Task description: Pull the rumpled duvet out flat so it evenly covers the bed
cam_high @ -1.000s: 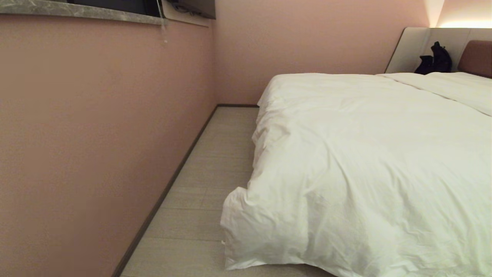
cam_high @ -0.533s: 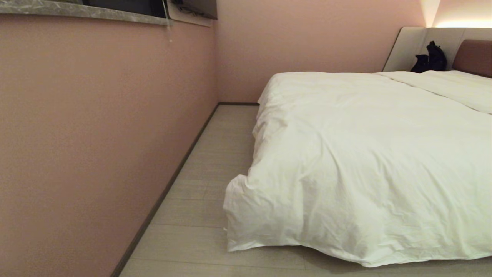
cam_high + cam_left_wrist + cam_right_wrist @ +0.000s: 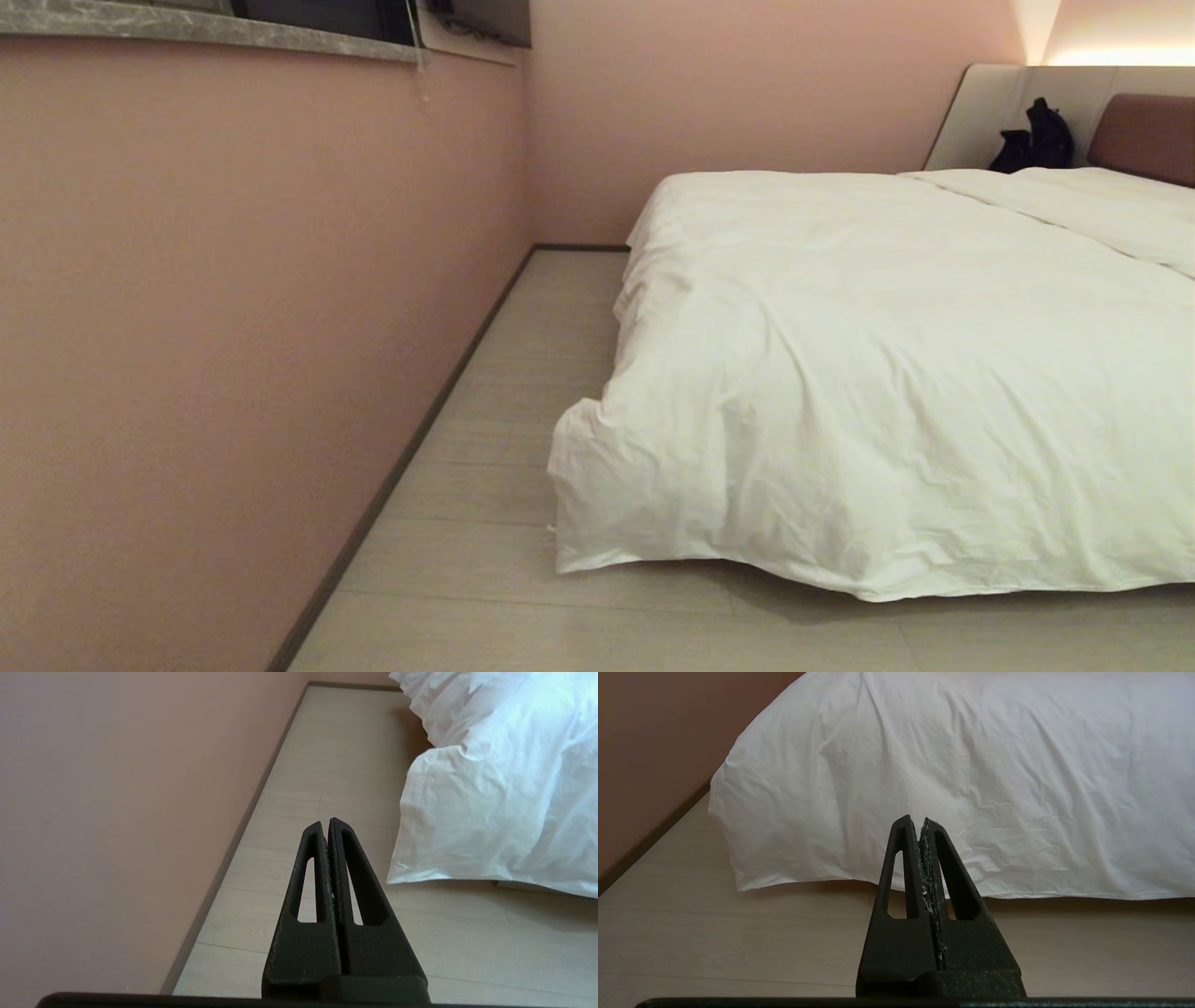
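Observation:
The puffy white duvet [image 3: 887, 373] lies spread over the bed, its foot edge and near left corner [image 3: 583, 504] hanging down to the floor. The bed's brown headboard [image 3: 1144, 135] in its pale surround shows at the far right. Neither gripper appears in the head view. My left gripper [image 3: 326, 822] is shut and empty, held over the floor beside the duvet's hanging corner [image 3: 467, 826]. Facing the duvet's foot edge [image 3: 971, 788] from a short way off, my right gripper [image 3: 915, 819] is shut and empty too.
A pink wall [image 3: 233, 327] with a dark skirting board runs along the left, leaving a narrow strip of pale floor [image 3: 523, 392] between it and the bed. A grey stone sill [image 3: 205, 28] tops the wall. A black object [image 3: 1032, 140] leans against the headboard surround.
The whole head view has shifted: the bed sits a little farther off and more floor shows below the duvet's foot edge. The duvet itself lies as before.

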Available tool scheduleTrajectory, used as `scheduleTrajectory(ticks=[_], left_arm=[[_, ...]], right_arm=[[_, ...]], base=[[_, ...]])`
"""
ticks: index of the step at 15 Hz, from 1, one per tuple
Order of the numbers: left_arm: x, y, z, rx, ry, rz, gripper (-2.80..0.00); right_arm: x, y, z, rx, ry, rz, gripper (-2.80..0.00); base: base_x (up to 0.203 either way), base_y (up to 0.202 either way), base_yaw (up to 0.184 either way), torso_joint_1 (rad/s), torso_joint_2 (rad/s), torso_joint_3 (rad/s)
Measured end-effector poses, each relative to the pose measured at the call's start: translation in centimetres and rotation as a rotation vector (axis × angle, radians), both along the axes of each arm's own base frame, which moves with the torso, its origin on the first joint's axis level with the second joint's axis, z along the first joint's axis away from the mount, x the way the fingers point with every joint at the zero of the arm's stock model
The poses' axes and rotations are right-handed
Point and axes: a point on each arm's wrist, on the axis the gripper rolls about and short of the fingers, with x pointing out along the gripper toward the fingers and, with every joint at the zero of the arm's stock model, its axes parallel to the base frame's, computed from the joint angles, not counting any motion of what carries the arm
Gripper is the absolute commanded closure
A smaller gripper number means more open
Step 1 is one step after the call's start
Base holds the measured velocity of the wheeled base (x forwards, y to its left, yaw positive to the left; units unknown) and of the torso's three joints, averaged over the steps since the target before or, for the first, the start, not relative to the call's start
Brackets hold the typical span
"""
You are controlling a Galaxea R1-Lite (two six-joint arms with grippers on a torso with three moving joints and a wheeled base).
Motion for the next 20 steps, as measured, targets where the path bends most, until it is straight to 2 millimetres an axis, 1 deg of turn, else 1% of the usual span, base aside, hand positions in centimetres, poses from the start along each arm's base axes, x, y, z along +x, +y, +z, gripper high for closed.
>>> scheduleTrajectory(ticks=[20], left_arm=[[0.00,0.00,0.00,0.002,0.000,0.000,0.00]], right_arm=[[0.00,0.00,0.00,0.000,0.000,0.000,0.00]], base=[[0.000,0.000,0.000,0.000,0.00,0.000]])
